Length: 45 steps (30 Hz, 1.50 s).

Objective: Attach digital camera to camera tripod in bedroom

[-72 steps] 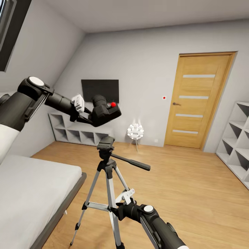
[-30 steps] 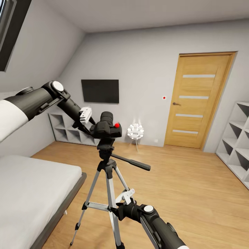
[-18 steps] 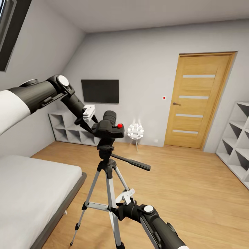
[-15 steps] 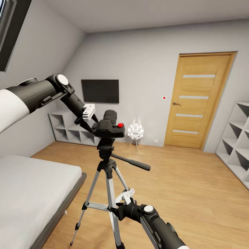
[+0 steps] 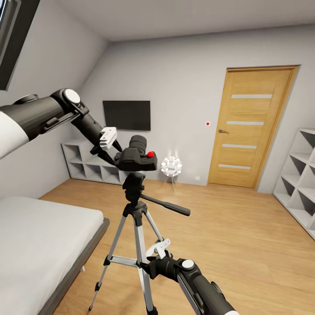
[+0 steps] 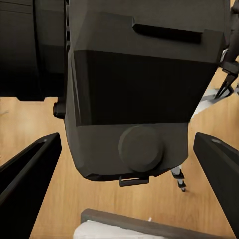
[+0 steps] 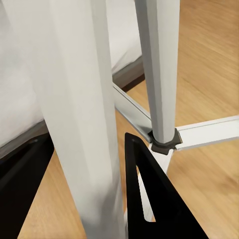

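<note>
- Holding the digital camera [image 5: 138, 158] in my left tool [image 5: 114, 154], fingers [image 6: 30, 172] set either side of the camera body and clamped on it; in the left wrist view the black body sits between the two dark fingers, lens barrel off to one side.
- Digital camera: black, red round button on top, roughly level, directly above the black head of the camera tripod [image 5: 134, 210]. Whether its base touches the head or hangs just clear, I cannot tell.
- My right tool [image 5: 151, 262]: low down at one silver leg of the tripod, dark fingers [image 7: 154, 199] on both sides of the leg in the right wrist view and closed on it.
- Camera tripod: upright on the light wood floor [image 5: 227, 236], three silver legs spread, black pan handle pointing off toward the right of the head view.
- Grey bed [image 5: 35, 240]: just beside the tripod, on my left.
- Black wall TV [image 5: 126, 115]: on the far wall, behind the camera, above a low white shelf unit [image 5: 83, 164].
- White spiky lamp [image 5: 171, 166]: on the floor by the far wall.
- Oak door [image 5: 251, 127]: shut, far right.
- White cube shelving [image 5: 302, 175]: along the right wall.
</note>
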Available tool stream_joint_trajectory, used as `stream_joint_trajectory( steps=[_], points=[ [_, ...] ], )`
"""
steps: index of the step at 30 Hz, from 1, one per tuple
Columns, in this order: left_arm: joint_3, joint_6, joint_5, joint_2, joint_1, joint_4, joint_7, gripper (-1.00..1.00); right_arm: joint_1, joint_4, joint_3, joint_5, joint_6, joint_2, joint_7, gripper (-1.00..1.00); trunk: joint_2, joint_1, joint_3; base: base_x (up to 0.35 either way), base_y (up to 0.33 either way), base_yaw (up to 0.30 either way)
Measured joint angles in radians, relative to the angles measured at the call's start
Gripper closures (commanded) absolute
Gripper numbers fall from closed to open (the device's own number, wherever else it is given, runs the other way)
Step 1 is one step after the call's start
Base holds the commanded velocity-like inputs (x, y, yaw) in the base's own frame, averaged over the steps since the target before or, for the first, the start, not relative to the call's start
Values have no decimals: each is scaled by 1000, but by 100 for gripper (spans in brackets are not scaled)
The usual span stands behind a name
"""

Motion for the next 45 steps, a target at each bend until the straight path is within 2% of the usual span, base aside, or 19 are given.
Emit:
stream_joint_trajectory(
  steps=[2, 8, 13, 16, 26, 29, 33, 45],
  points=[
    [-27, 0, 2, 13, -1, -6, 0, 100, 0, -1, 0, 0, 0, 0, 0, 100, 0, 0, 0, 0, 0, 0],
    [-103, 1, 4, 23, -7, -10, -1, 100, 0, -1, 0, 0, 0, 0, 0, 100, 0, 0, 0, 0, 0, 0],
    [-128, 0, 15, 26, -14, -13, -2, 100, 0, 0, 0, 0, -1, 0, 0, 100, 0, 0, 0, 0, 0, 0],
    [-144, -2, 36, 27, -22, -15, -3, 100, 0, 0, 0, 0, -1, 0, 0, 100, 0, 0, 0, 0, 0, 0],
    [-155, -4, 60, 31, -35, -24, -3, 100, 0, 0, 0, 1, -1, 0, 1, 100, 0, 0, 0, 0, 0, 0],
    [-156, -6, 109, 41, -39, -25, -2, 100, 1, 0, 0, 2, -1, 0, 0, 100, 0, 0, 0, 0, 0, 0],
    [-158, -12, 145, 50, -50, -26, -2, 100, 1, -1, 0, 3, -1, 1, 0, 100, 0, 0, 0, 0, 0, 0],
    [-162, -16, 172, 47, -66, -17, -3, 100, 1, -2, 1, 3, 0, 1, 0, 100, 0, 0, 0, 0, 0, 0]
  ],
)
